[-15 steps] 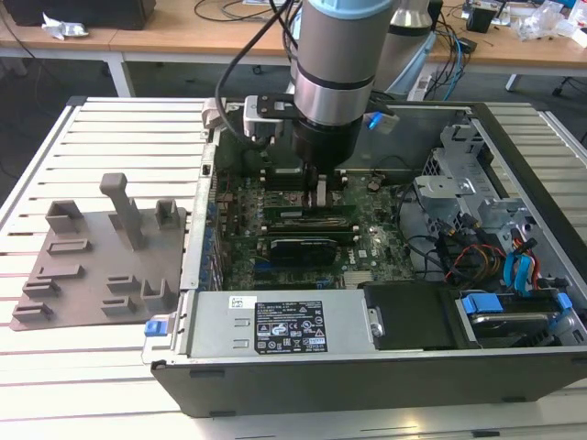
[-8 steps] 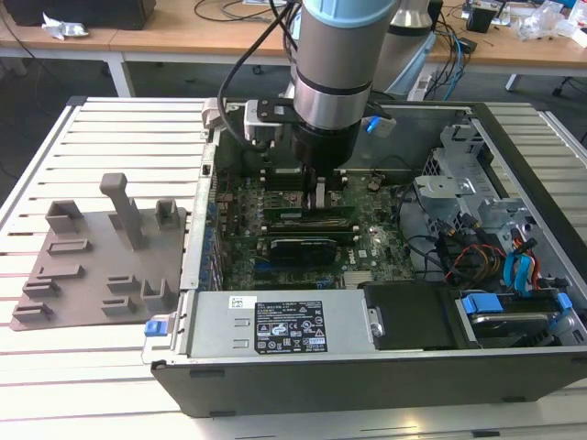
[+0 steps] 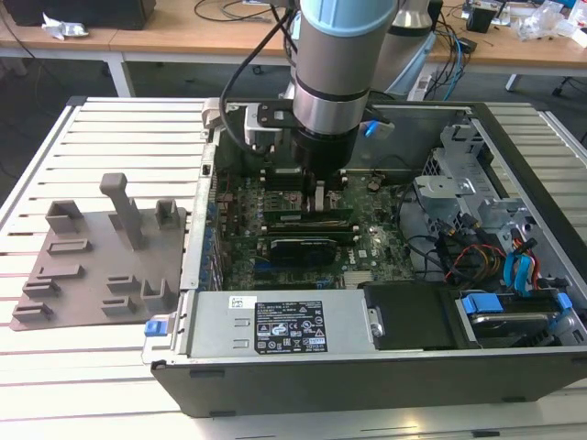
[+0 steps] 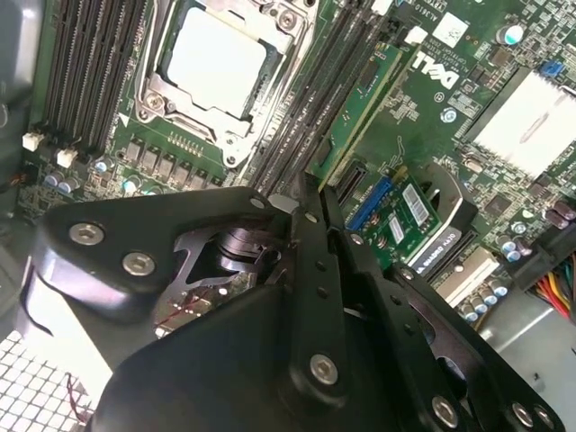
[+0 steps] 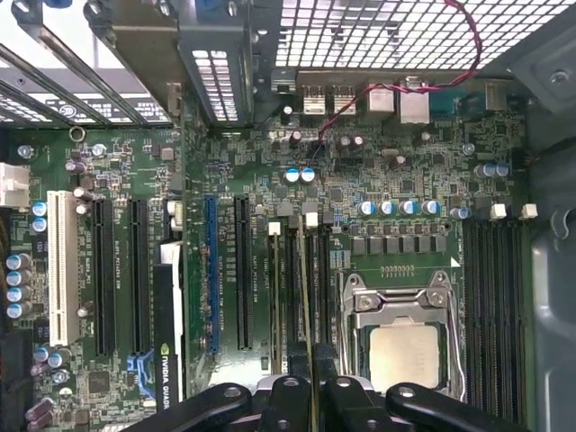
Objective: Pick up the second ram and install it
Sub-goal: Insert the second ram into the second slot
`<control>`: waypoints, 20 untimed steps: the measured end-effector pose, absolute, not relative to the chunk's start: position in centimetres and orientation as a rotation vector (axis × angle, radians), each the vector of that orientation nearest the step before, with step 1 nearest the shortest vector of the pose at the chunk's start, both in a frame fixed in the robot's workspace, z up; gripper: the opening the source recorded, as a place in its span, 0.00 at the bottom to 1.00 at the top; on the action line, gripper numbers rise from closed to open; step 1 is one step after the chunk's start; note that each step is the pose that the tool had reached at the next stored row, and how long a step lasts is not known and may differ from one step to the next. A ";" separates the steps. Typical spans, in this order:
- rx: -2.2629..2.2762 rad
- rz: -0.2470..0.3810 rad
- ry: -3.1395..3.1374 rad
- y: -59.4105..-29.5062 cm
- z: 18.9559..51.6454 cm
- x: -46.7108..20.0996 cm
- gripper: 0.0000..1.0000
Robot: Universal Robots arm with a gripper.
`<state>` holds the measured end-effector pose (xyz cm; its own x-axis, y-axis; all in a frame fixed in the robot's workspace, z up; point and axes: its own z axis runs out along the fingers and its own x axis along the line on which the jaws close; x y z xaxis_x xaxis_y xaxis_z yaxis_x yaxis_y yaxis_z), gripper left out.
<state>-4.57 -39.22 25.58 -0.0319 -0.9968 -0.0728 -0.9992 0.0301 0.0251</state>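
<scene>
The gripper (image 5: 311,382) is reaching down into the open computer case (image 3: 367,367), its fingers (image 4: 310,225) clamping the second ram (image 5: 306,306) edge-on between them, directly over the memory slots beside the CPU socket (image 5: 405,337). The case is sitting on a slatted white table (image 3: 92,367), with desks behind.

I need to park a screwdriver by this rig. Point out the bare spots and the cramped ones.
Free: the slatted table behind the grey fixture tray, and the strip in front of that tray. Crowded: inside the computer case, where the end effector sits over the motherboard beside the CPU socket, and the cable bundle at the exterior view's right.
</scene>
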 end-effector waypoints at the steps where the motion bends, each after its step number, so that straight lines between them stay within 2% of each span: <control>1: -2.161 0.107 2.229 -39.2 25.4 -4.6 0.14; 8: -2.161 0.107 2.229 -37.5 24.7 -4.6 0.14; 20: -2.106 0.089 2.294 -38.0 24.2 -3.9 0.14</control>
